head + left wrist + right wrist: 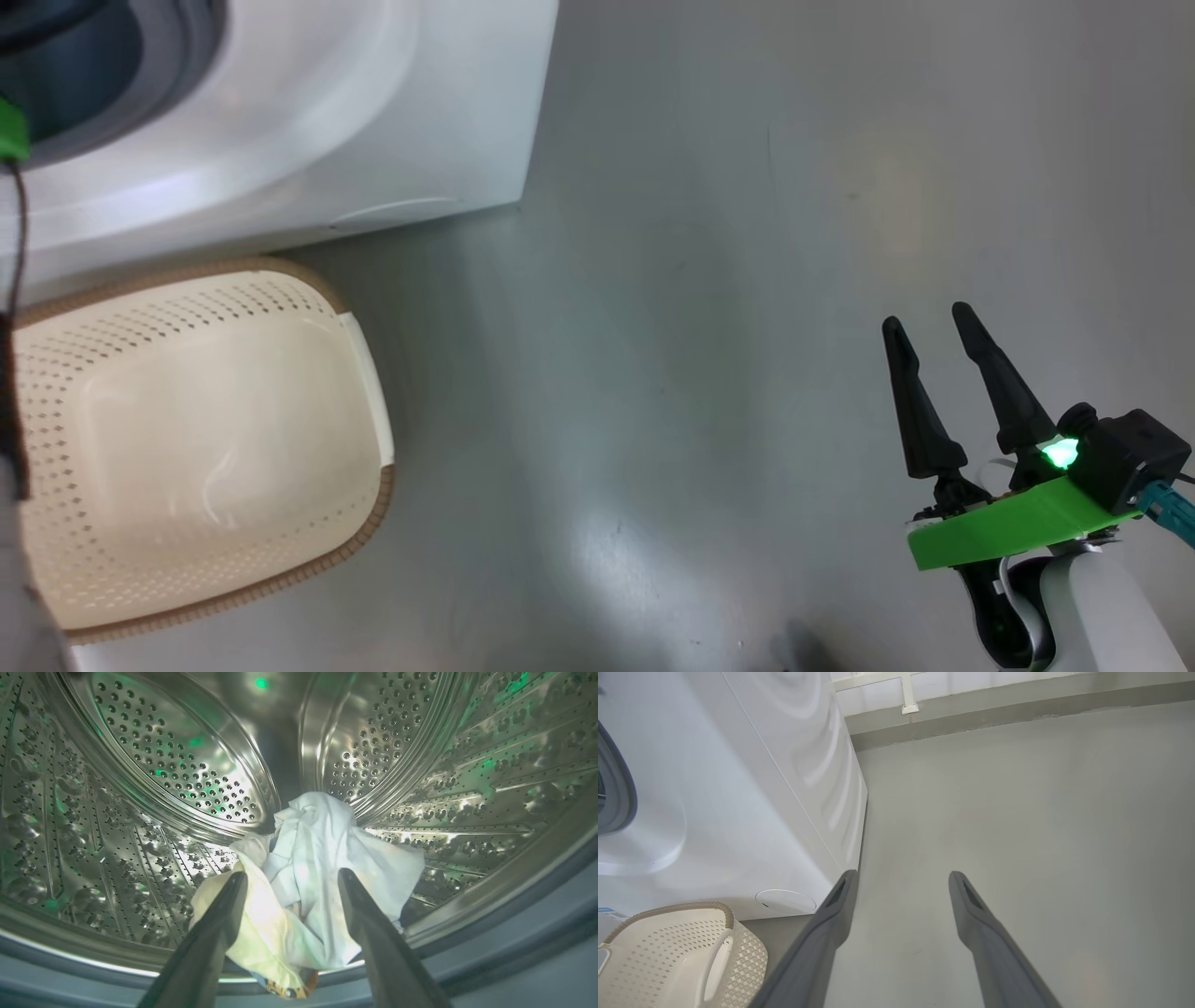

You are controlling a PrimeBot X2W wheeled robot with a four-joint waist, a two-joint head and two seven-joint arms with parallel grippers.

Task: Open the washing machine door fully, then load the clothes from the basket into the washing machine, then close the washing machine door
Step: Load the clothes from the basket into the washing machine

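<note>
My left tool (pixel 292 873) sits inside the steel drum (pixel 163 765) of the washing machine (pixel 373 140), fingers spread wide and gripping nothing; the clothes (pixel 317 858) lie straight ahead of it, a pale and cream heap on the drum floor, running lengthwise away from me along the line of the fingers; the heap's near edge, with an orange-patterned scrap, droops toward the grey-blue door seal (pixel 537 933), so I judge it may want a push deeper before closing; the basket (pixel 187 439) stands empty just in front of the machine, so loading looks done; the left arm's way out is straight back, minding the seal lip below; my right tool (pixel 927 315) hangs spread and empty over the floor (pixel 700 327), well apart from the machine, with room all round; which side the washing machine door hangs I cannot tell.
</note>
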